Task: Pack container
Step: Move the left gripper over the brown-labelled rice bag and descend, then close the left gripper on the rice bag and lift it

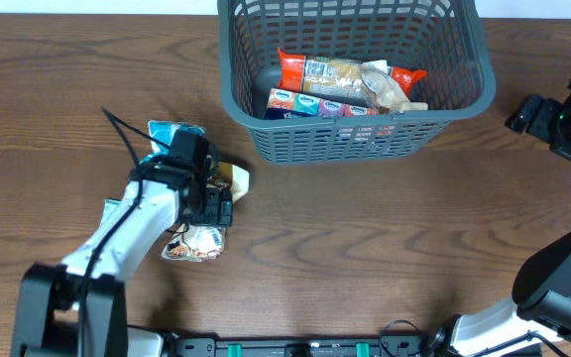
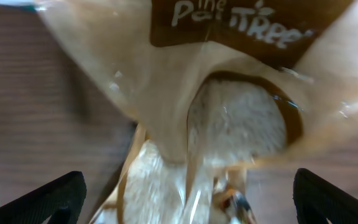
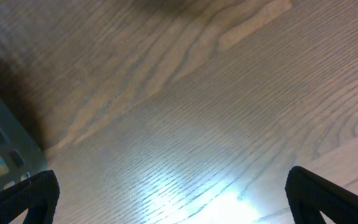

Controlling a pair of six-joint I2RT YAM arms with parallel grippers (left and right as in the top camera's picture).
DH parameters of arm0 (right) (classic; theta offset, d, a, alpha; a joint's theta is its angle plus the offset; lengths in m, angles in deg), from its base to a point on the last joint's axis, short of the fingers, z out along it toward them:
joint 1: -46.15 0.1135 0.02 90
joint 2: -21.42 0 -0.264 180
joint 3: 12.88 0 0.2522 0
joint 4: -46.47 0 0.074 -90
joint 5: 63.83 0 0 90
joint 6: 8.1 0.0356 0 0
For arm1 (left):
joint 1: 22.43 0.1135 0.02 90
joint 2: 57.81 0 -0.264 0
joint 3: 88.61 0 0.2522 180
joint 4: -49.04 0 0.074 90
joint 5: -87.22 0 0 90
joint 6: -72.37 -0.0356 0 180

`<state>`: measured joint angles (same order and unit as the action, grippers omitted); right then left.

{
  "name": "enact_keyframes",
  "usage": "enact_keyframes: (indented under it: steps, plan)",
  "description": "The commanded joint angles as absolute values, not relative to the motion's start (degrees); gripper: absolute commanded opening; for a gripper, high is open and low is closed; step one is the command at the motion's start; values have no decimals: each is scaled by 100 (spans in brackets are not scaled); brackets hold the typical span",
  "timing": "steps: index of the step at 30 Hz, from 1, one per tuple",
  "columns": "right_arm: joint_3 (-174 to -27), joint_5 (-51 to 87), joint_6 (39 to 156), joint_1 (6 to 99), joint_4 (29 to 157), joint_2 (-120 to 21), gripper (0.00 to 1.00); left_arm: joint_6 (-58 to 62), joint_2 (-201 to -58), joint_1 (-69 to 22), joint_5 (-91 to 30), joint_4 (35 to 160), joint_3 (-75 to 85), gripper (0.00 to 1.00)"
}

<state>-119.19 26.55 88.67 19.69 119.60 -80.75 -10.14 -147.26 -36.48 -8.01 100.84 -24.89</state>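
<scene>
A small heap of snack packets lay on the left of the brown wooden table [image 1: 365, 258]. At the front of the heap was a clear plastic packet of brown and white snacks [image 1: 194, 244]. Behind it lay a pale yellow packet [image 1: 238, 179] and a blue and white packet [image 1: 171, 133]. The left arm hid part of the heap.

The big dark grey plastic basket with slotted sides [image 1: 266, 129] sat at the back of the table, well apart from the left gripper [image 2: 188, 186] and off to its right. Inside it were a red and orange packet [image 1: 310, 71], a blue and pink pack [image 1: 310, 104] and a crinkly clear bag [image 1: 385, 87]. The right gripper [image 3: 173, 193] was near the basket's right side, over bare wood.

The left gripper was spread wide over a see-through bag with a brown label [image 2: 229, 37], gripping nothing. The right gripper was spread wide too, and held nothing.
</scene>
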Motion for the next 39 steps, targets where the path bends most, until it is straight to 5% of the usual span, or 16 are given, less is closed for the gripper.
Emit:
enact_keyframes:
  steps: [1,12,26,39]
  plan:
    - [-11887,2611,8781,1934,11984,-8104,99,-1045,-14944,-3661,-838,9973,-2493,99]
    - [-11885,2616,8735,1934,11982,-8104,99,-1045,-15368,-3661,-834,9700,-2493,100]
    - [-11887,2613,8714,1934,11980,-8104,99,-1043,-15364,-3661,-834,9818,-2491,6]
    - [-11887,2613,8696,1934,11980,-8104,99,-1001,-14621,-3661,-863,10189,-2469,6]
